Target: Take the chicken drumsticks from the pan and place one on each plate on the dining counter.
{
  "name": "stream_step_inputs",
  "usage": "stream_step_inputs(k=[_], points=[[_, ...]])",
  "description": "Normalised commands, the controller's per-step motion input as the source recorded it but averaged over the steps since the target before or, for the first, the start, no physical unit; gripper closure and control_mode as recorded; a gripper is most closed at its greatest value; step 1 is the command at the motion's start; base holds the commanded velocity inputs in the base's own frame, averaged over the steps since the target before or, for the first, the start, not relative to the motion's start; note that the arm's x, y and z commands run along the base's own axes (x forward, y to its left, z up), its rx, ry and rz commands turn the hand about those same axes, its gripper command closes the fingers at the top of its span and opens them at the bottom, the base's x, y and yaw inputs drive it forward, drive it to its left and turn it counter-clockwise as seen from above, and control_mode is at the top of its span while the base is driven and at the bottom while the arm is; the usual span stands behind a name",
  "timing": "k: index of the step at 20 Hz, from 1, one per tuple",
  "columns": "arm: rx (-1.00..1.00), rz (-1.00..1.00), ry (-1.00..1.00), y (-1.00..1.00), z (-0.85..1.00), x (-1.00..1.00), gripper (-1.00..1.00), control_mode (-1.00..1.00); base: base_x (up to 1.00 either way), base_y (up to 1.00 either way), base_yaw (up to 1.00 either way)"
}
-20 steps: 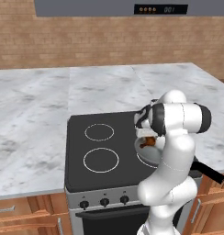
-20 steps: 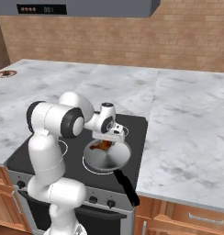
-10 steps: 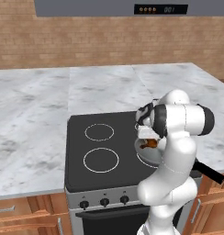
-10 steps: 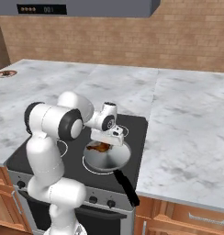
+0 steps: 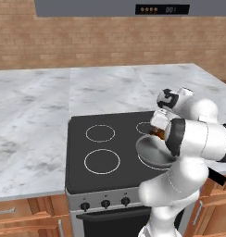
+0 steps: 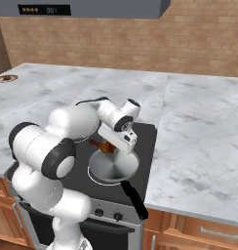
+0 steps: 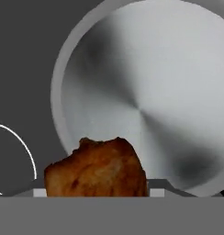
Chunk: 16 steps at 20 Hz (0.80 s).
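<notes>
Hand view puts a dark reddish-brown drumstick [image 7: 98,167] right at the bottom edge, where the fingers would be, with the grey pan [image 7: 146,96] spread out beyond and below it; the pan's floor looks bare; no second drumstick is visible. In the right base view the gripper [image 6: 111,145] hangs just above the pan's rim [image 6: 94,171] on the black stovetop [image 6: 145,141], a brown piece at its tips; so the fingers look clamped on the drumstick, lifted clear of the pan. Its long axis cannot be judged. My guess: carrying it off to a plate comes next.
</notes>
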Motion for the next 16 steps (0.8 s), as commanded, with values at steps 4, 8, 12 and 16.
stream_step_inputs(k=[4,8,12,16], points=[[0.19,-0.44,-0.05,-0.02,0.78,-1.0,1.0,-1.0,0.0,0.0,0.0],[0.05,-0.53,-0.06,0.0,0.47,-1.0,1.0,-1.0,0.0,0.0,0.0],[-0.02,-0.52,-0.04,0.22,0.05,-1.0,1.0,-1.0,0.0,0.0,0.0],[-0.18,-0.34,0.02,0.79,0.0,-0.67,1.0,-1.0,0.0,0.0,0.0]])
